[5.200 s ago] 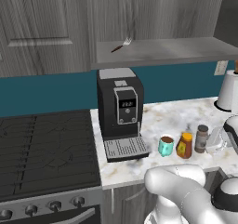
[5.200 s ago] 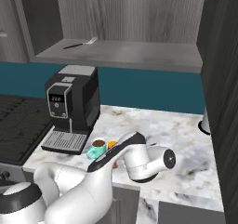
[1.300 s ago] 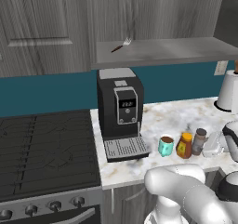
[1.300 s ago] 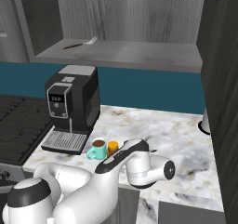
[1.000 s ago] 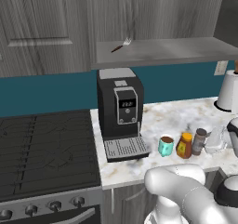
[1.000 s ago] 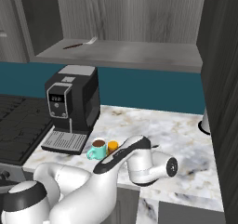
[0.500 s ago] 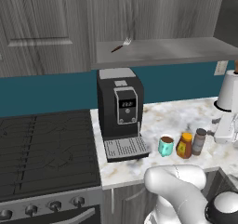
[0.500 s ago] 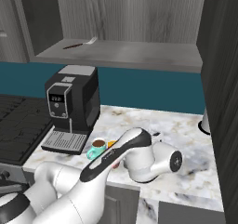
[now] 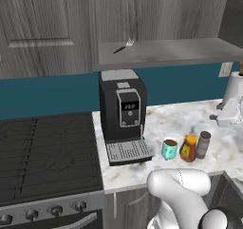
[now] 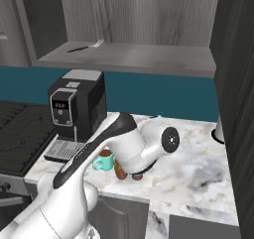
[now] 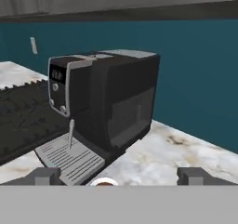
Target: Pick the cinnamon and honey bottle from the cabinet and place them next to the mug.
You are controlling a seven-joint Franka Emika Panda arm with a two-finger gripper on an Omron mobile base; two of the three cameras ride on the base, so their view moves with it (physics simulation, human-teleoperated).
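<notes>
The teal mug (image 9: 169,149) with dark liquid stands on the marble counter (image 9: 175,121), right of the coffee machine. Beside it on the right is the orange honey bottle (image 9: 188,148), and right of that the grey-capped cinnamon (image 9: 202,144); both are upright and stand free. In the right base view my arm crosses in front of them, leaving part of the mug (image 10: 103,160) visible. My gripper (image 11: 118,176) is open with nothing between its fingertips (image 11: 46,174), looking low across the counter at the machine's side, with the mug's rim (image 11: 103,182) at the bottom edge. The cabinet (image 9: 47,28) hangs above.
A black coffee machine (image 9: 122,114) with a drip tray stands left of the mug. A stove (image 9: 47,152) lies further left. A fork (image 9: 122,46) rests on the open cabinet shelf (image 10: 129,54). A white appliance (image 9: 233,88) stands at the counter's right end.
My hand has drawn back from the cinnamon, up and to the right, leaving it standing beside the honey bottle. The arm's wrist has risen and swung over the counter. The jaws stay open.
</notes>
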